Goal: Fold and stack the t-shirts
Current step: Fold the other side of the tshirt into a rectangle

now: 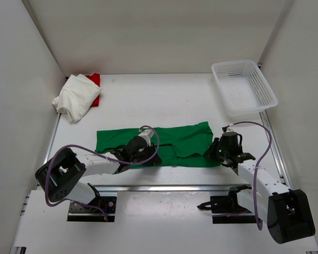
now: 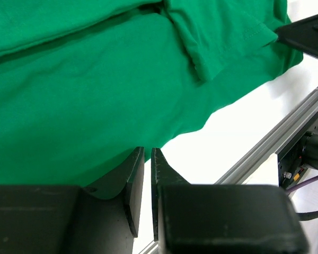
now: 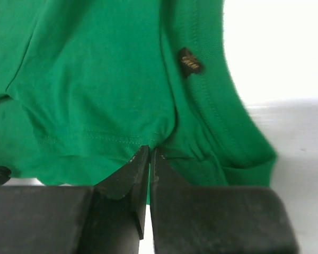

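The green t-shirt (image 1: 175, 140) lies in a long band across the middle of the table. My left gripper (image 1: 155, 159) sits at the middle of its near edge. In the left wrist view the gripper (image 2: 147, 151) is shut to a thin slit at the hem of the green cloth (image 2: 95, 79), with only white table showing in the slit. My right gripper (image 1: 212, 153) is at the shirt's near right corner. In the right wrist view the gripper (image 3: 149, 149) is shut on the hem of the green cloth (image 3: 95, 79), which puckers there. The white t-shirt (image 1: 76, 97) lies bunched at the far left on the red t-shirt (image 1: 96, 80).
A white mesh basket (image 1: 245, 86) stands at the far right. White walls close in the table on the left, back and right. A metal rail (image 2: 275, 143) runs along the near edge. Part of the right gripper shows in the left wrist view (image 2: 307, 37).
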